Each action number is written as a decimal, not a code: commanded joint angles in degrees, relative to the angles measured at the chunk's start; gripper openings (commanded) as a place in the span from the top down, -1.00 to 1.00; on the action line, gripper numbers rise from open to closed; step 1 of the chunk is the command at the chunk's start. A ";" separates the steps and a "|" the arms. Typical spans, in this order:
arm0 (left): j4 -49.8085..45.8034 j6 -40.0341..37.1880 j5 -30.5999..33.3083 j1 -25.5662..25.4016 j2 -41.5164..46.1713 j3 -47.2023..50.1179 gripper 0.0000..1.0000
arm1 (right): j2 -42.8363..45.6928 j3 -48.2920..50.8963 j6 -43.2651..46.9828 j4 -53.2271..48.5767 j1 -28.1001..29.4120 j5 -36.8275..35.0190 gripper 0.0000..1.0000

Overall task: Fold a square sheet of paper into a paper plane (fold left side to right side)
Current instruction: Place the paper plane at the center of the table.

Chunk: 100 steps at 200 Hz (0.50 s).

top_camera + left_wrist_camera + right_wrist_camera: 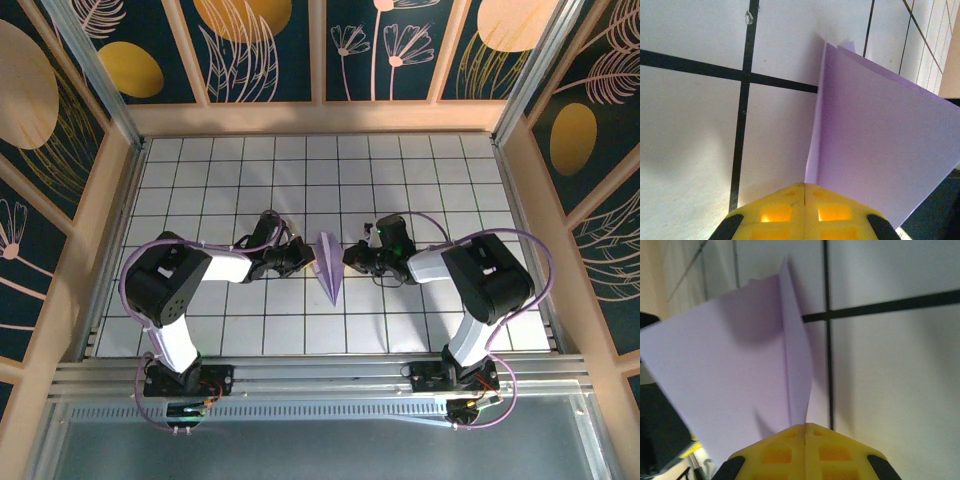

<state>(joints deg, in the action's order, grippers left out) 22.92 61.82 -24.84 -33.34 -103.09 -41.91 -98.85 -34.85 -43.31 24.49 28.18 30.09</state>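
**Pinching the dart's two flaps evenly**

Near: left end effector (804,189) closed, yellow tips meeting. The lavender edge of the paper plane (880,135) runs straight into the seam, which reads as a nip on the paper. Right end effector (805,429) likewise closed, with a crease line ending at its seam.

Mid-counter (450,170): the plane sits between the two tips, nose pointing near. Its flaps stand up off the tiles rather than lying flat.

Judgement: folding looks nearly done, and the step in hand is setting the wings. Hold both pinches level and opposite. Draw evenly so the centre ridge holds its line; a lopsided pull could skew or tear the thin sheet.

Far: the tail end splays slightly, so watch the layers there.
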 commanded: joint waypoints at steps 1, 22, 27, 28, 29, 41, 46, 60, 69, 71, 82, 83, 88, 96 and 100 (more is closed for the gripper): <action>-0.27 0.42 1.13 -0.14 2.17 0.18 1.00 | 1.87 -2.16 4.54 -7.34 -0.78 -4.13 0.84; -0.14 0.83 0.86 -0.14 2.54 0.25 1.00 | 4.12 -3.11 6.44 -11.03 -1.52 -5.39 0.67; 0.04 1.05 0.62 -0.06 2.59 0.23 1.00 | 4.86 -3.18 6.77 -11.60 -1.65 -5.47 0.59; 0.16 1.08 0.56 -0.10 2.56 0.24 1.00 | 5.01 -3.28 6.85 -11.76 -1.69 -5.47 0.58; 0.27 1.14 0.53 -0.12 2.55 0.25 1.00 | 5.21 -3.29 6.88 -11.89 -1.71 -5.52 0.57; 1.63 1.99 -0.38 -0.14 2.37 0.41 1.00 | 7.51 -3.67 7.72 -13.68 -1.69 -5.97 0.43; 2.38 2.51 -0.78 -0.20 2.28 0.50 1.00 | 8.31 -3.88 8.15 -14.75 -1.68 -6.13 0.37; 4.51 4.07 -1.64 -0.23 2.03 0.99 1.00 | 11.07 -4.75 9.54 -18.40 -1.72 -6.38 0.18; 5.24 4.67 -1.86 -0.32 1.97 1.13 1.00 | 12.72 -5.30 10.36 -20.91 -1.58 -6.03 0.11; 5.22 4.77 -1.81 -0.32 2.00 1.13 1.00 | 13.13 -5.44 10.53 -21.51 -1.52 -5.90 0.09; 5.25 4.97 -1.71 -0.32 2.00 1.04 1.00 | 15.02 -6.11 11.56 -24.73 -0.86 -5.23 0.03; 5.23 5.02 -1.70 -0.32 2.05 1.04 1.00 | 15.14 -6.20 11.66 -25.05 -0.76 -5.18 0.02; 5.29 5.18 -1.70 -0.39 2.07 1.02 1.00 | 15.90 -6.48 12.11 -26.55 -0.28 -5.01 0.00; 5.32 5.38 -1.69 -0.41 2.04 0.87 1.00 | 16.86 -6.88 12.60 -28.94 0.66 -5.04 -0.03; 5.30 5.48 -1.67 -0.39 1.97 0.87 1.00 | 17.32 -7.03 12.71 -29.87 1.19 -5.04 -0.04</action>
<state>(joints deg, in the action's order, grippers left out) 25.63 64.84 -25.52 -33.36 -101.89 -41.34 -84.86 -39.81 -33.95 4.51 27.07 25.28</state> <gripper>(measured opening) 0.044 0.508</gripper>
